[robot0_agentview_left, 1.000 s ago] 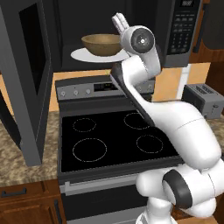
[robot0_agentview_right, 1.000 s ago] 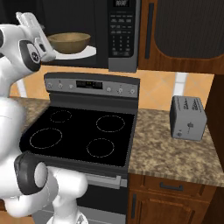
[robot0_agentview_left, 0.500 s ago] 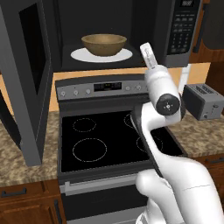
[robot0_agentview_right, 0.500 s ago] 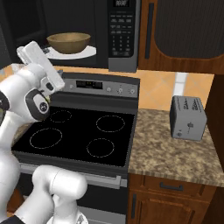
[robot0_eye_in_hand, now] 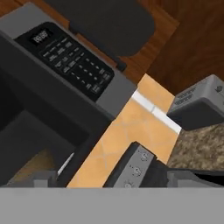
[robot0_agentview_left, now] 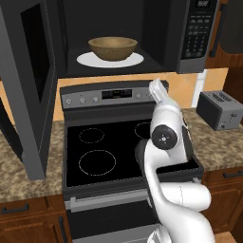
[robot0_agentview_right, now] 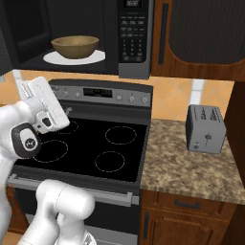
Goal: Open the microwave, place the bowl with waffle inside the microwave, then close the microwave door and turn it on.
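The microwave [robot0_agentview_left: 187, 57] stands open, its door [robot0_agentview_left: 29, 90] swung out to the left. Inside, the tan bowl [robot0_agentview_left: 113, 48] sits on the white turntable [robot0_agentview_left: 135, 60]; from the right it is the bowl [robot0_agentview_right: 75, 46]. The waffle is hidden behind the bowl's wall. My gripper [robot0_agentview_left: 155, 86] is below and to the right of the cavity, over the back of the stove and apart from the bowl. In the hand view the gripper [robot0_eye_in_hand: 113, 179] is open with nothing between its fingertips [robot0_eye_in_hand: 43, 178], and it faces the keypad panel [robot0_eye_in_hand: 74, 65].
The black-topped stove [robot0_agentview_left: 109, 147] lies under the microwave, with its control panel [robot0_agentview_right: 103, 93] at the back. A grey toaster [robot0_agentview_right: 206, 128] stands on the granite counter [robot0_agentview_right: 191, 167] to the right. Dark wooden cabinets [robot0_agentview_right: 201, 33] hang beside the microwave. The open door juts out over the left counter.
My arm has drawn back out of the microwave and dropped down over the stove. The bowl has stayed on the turntable. The jaws have stayed open.
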You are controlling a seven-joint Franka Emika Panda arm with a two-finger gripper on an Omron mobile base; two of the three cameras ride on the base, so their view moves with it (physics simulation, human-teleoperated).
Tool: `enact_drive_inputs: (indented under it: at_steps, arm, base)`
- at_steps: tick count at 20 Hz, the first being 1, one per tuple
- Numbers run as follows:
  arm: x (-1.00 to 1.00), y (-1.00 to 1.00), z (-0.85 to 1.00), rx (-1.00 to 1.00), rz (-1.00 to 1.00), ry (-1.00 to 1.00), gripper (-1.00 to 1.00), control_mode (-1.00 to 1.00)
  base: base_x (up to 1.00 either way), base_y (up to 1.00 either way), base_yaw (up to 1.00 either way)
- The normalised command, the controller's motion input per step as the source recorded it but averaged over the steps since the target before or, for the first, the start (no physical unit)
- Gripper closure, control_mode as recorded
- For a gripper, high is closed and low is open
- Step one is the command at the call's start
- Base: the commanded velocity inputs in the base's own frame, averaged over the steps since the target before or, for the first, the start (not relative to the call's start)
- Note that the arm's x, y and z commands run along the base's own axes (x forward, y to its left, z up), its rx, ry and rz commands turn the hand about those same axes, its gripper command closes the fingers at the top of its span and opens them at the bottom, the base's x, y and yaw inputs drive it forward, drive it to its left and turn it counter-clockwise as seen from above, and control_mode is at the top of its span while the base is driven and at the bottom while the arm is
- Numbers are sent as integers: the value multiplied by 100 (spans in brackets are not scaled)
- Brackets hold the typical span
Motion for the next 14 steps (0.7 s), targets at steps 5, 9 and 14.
enact_drive_inputs:
  at_steps: [5, 9, 14]
  arm:
    - [0, 35, -47, -14, -47, 30, -100, -100]
    - [0, 9, -59, -26, -42, 29, 100, -100]
    - [-3, 22, -35, -26, -24, 9, 100, -100]
  base:
    - [0, 0, 0]
    - [0, 0, 0]
    - [0, 0, 0]
